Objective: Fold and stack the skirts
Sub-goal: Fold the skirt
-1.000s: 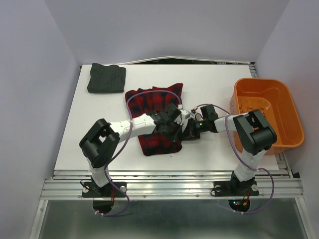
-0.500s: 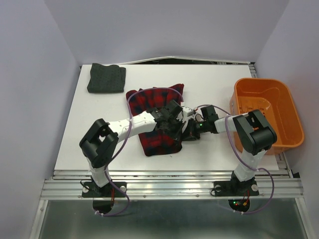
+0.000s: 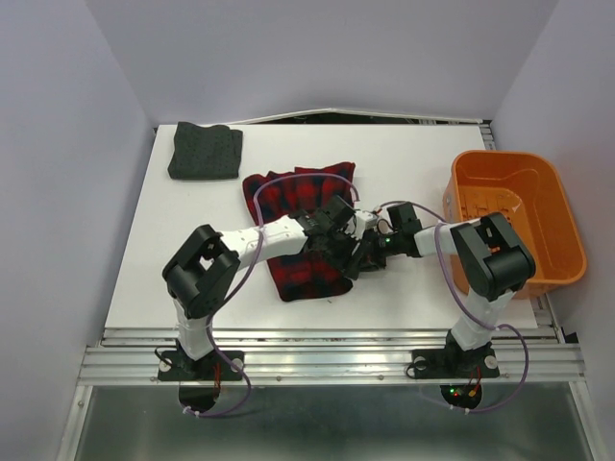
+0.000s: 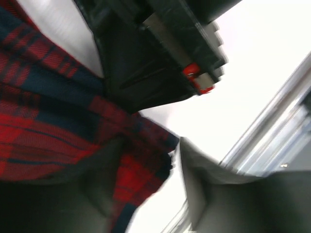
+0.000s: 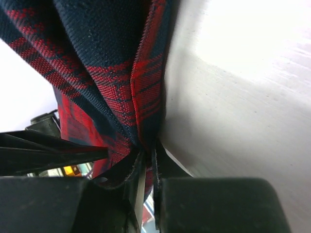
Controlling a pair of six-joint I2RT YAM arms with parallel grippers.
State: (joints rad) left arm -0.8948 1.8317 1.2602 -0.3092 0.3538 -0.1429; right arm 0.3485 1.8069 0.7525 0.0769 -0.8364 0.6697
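The red-and-black plaid skirt [image 3: 293,197] lies partly folded in the middle of the table. Both grippers meet at its right edge. My left gripper [image 3: 338,255] stands open over that edge; in the left wrist view a plaid corner [image 4: 136,165] lies between its spread fingers, over the white table. My right gripper [image 3: 359,259] is shut on the plaid skirt's edge [image 5: 146,111], the cloth pinched between its fingertips [image 5: 140,167]. The right gripper's black body [image 4: 160,53] fills the top of the left wrist view. The dark charcoal skirt [image 3: 205,152] lies folded at the back left.
An orange plastic basket [image 3: 519,221] stands at the right side of the table. The table's front edge with metal rails [image 3: 327,336] runs close in front of the grippers. White table [image 3: 165,234] shows left of the plaid skirt.
My left gripper has gone from shut to open, letting go of the plaid skirt's edge. My right gripper still holds the cloth at the same spot.
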